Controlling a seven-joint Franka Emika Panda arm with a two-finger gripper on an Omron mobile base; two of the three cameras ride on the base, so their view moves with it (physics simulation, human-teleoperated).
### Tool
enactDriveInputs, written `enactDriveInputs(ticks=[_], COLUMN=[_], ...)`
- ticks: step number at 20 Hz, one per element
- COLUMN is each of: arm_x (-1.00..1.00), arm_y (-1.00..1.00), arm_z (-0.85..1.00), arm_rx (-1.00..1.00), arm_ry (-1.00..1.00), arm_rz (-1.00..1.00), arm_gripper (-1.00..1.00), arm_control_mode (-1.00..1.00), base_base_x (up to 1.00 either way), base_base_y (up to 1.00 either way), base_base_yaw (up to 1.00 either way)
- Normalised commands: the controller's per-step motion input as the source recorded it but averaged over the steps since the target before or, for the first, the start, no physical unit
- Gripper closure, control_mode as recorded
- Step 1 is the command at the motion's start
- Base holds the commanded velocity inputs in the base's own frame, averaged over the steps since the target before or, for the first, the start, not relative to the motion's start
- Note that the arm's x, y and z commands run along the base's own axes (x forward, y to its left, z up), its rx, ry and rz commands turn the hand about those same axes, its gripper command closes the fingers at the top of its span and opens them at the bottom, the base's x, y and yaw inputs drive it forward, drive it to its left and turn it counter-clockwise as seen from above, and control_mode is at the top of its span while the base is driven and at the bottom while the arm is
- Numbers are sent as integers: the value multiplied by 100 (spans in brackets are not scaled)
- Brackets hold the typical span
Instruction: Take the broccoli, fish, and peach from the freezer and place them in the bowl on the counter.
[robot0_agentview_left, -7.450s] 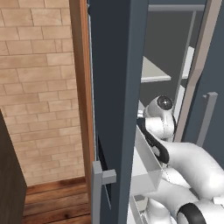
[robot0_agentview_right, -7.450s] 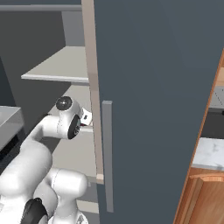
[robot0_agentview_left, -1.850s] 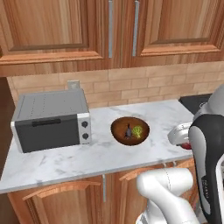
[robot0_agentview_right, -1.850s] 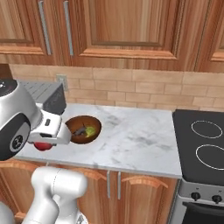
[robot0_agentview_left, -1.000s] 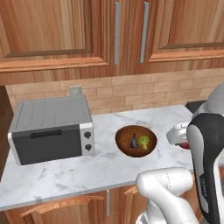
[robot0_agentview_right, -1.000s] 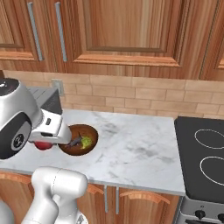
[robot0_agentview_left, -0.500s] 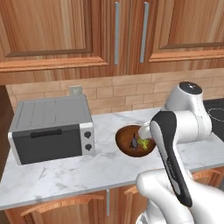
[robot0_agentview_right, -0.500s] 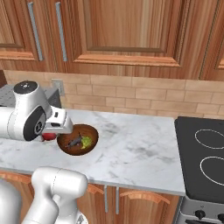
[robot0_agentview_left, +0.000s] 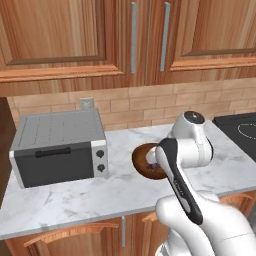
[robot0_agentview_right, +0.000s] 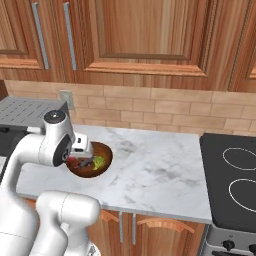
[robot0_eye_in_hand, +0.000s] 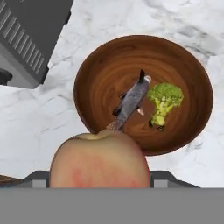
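**Peach held over the bowl, last of three to go in**

I have the gripper (robot0_agentview_right: 80, 159) clenched on the peach (robot0_eye_in_hand: 99, 161). In the hand view the fruit sits large at six o'clock, red-orange with a paler top, wedged between the jaws, which is why they stand fairly wide apart.

The bowl (robot0_eye_in_hand: 96, 65) lies past the peach toward twelve o'clock, dark brown and glossy, resting on the counter (robot0_agentview_right: 160, 170). Inside it the fish (robot0_eye_in_hand: 131, 102) lies at the centre, pointing roughly from seven to one o'clock. The broccoli (robot0_eye_in_hand: 163, 100) sits just beside it at three o'clock, close enough that I cannot tell whether they touch.

I judge the peach is held high and toward the near rim so that it can drop into the open wood at nine o'clock rather than onto the fish.

From the right base view the arm reaches over the bowl's left side. The toaster oven (robot0_agentview_left: 57, 147) stands near the bowl at nine o'clock in the left base view.
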Motion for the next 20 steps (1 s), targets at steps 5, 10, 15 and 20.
enactDriveInputs(ticks=[5, 10, 15, 20], arm_x=[88, 61, 31, 4], arm_y=[9, 7, 9, 3], arm_z=[-41, -43, -14, 0], arm_rx=[3, 1, 0, 0], arm_ry=[3, 2, 6, 2], arm_rz=[3, 2, 0, 0], arm_gripper=[100, 100, 100, 100], arm_control_mode=[-100, -100, -100, -100], base_base_x=[0, 0, 0, 0], base_base_y=[0, 0, 0, 0], base_base_yaw=[0, 0, 0, 0])
